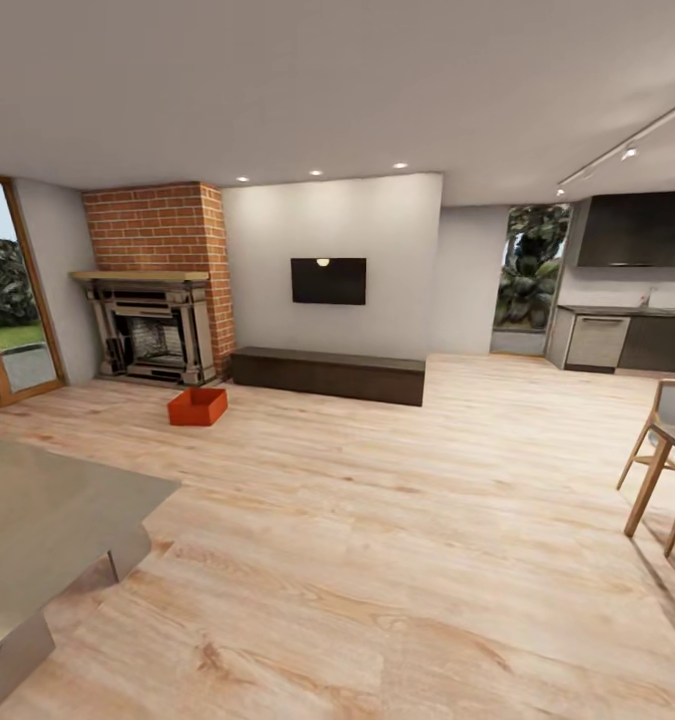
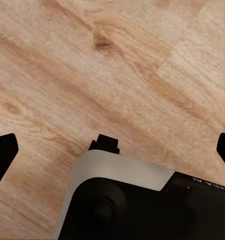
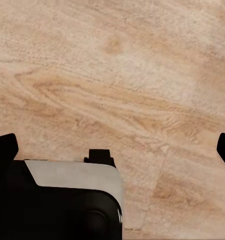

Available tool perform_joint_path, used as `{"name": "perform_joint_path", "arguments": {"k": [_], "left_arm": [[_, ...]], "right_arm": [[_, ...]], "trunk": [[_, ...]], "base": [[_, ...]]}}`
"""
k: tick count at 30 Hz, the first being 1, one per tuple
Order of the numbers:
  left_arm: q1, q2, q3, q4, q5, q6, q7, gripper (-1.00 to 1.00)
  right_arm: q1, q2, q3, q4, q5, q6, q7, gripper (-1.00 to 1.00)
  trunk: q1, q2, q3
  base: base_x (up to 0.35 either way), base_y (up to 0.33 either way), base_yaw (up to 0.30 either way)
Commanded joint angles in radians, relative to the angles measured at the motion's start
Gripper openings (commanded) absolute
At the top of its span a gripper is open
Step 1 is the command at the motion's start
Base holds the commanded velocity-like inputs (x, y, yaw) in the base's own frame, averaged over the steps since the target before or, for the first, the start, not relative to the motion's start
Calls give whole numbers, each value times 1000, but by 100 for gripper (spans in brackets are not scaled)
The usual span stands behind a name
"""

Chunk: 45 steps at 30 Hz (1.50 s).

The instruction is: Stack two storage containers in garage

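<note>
Head view shows one orange-red rectangular open-top plastic bin [image 1: 198, 406] on the light wood-plank floor [image 1: 377, 520] at ten o'clock, well apart, so both end effectors, left [image 2: 112, 150] and right [image 3: 112, 150], hang spread and empty.

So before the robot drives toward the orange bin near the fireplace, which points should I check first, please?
1. Storage container located, on wood floor before the fireplace: ok.
2. Second container located: not ok, just one seen.
3. Floor path straight to it free: ok; grey table stays aside.
4. Left gripper empty, fingers apart: ok.
5. Right gripper empty, fingers apart: ok.
6. Container contents: cannot tell.
</note>
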Motion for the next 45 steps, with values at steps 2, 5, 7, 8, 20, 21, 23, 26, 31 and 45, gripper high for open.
{"name": "perform_joint_path", "arguments": {"k": [2, 5, 7, 8, 20, 21, 23, 26, 31, 45], "left_arm": [[-1, 0, 5, 1, 1, -3, 1, 100], [-1, 0, 5, 1, 2, -3, 1, 100], [-1, 0, 5, 1, 1, -3, 1, 100], [-1, 0, 5, 1, 2, -3, 1, 100], [-1, 0, 5, 1, 2, -3, 1, 100], [-1, 0, 5, 1, 2, -3, 1, 100], [-1, 0, 5, 1, 2, -3, 1, 100], [-1, 0, 5, 1, 1, -3, 1, 100], [-1, 0, 5, 1, 2, -3, 1, 100], [-1, -2, 5, 1, -1, -2, 1, 100]], "right_arm": [[-1, 0, 8, 3, -3, -4, -4, 100], [-1, 0, 8, 3, -3, -4, -4, 100], [-1, 0, 8, 3, -3, -5, -4, 100], [-1, 0, 8, 3, -3, -5, -4, 100], [-1, 0, 8, 3, -3, -4, -4, 100], [-1, 0, 8, 3, -3, -4, -4, 100], [-1, 0, 8, 3, -3, -4, -4, 100], [-1, 0, 8, 3, -3, -4, -4, 100], [-1, 0, 8, 3, -3, -5, -4, 100], [-1, 0, 8, 3, -3, -4, -4, 100]], "trunk": [[1, -1, -1], [1, -1, -1], [1, -1, -1], [1, -1, -1], [1, -1, -1], [1, -1, -1], [1, -1, -1], [1, -1, -1], [1, -1, -1], [1, -1, -1]], "base": [[330, 0, 0], [330, 0, 0], [330, 0, 0], [330, 0, 0], [330, 0, 0], [330, 0, 0], [330, 0, 0], [330, 0, 0], [330, 0, 0], [330, 0, 0]]}}
